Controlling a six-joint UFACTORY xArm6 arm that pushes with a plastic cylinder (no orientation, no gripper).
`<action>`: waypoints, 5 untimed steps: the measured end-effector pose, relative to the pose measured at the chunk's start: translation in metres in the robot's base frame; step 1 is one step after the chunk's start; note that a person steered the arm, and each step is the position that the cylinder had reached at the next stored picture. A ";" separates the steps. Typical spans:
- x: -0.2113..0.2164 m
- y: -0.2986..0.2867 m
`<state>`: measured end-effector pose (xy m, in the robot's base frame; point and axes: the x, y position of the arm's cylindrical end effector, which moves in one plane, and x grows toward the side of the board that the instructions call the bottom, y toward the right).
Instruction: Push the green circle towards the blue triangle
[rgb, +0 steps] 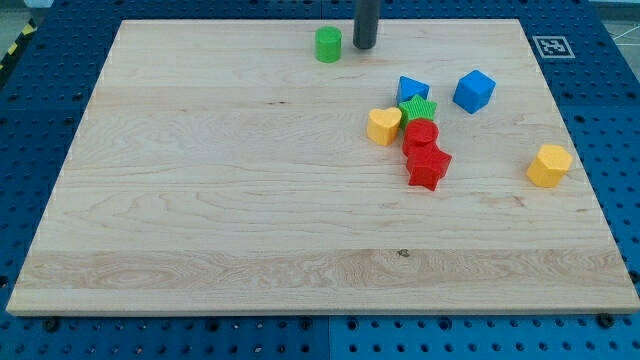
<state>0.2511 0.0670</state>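
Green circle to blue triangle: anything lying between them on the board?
Nothing. In the camera view the stretch from the green circle to the blue triangle is bare wood. My tip sits just to the circle's right, above that line.

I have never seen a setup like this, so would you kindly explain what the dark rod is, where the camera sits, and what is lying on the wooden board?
This is one camera picture, looking down at a slant on a wooden board that lies on a blue pegboard table. Where the camera is mounted is not on record.

The dark rod coming in from the view's top is the end of a robot arm. It has no claw and holds nothing; it only pushes blocks by sliding my tip along the board.

My tip stands just to the view's right of the green circle, apart from it by a narrow gap.

Lower and to the right is a cluster: blue triangle, green star, yellow heart, red cylinder and red star. A blue cube and a yellow block sit alone further right.
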 end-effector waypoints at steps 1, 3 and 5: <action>0.005 0.010; -0.059 -0.035; -0.033 -0.071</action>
<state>0.2185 -0.0042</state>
